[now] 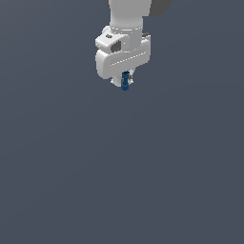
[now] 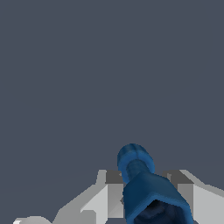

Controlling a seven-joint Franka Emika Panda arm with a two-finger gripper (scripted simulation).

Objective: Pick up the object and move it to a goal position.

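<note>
blue object (image 2: 148, 192) between jaws, gripper (image 1: 125, 82) aloft

No readable txt, labels, nos. or signs anywhere in either view.

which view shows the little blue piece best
The wrist view: the dark blue piece fills the near foreground between the tool's grey fingers, showing its rounded knob and wider end. In the exterior view it is only a tiny blue sliver sticking out below the white tool.
</note>
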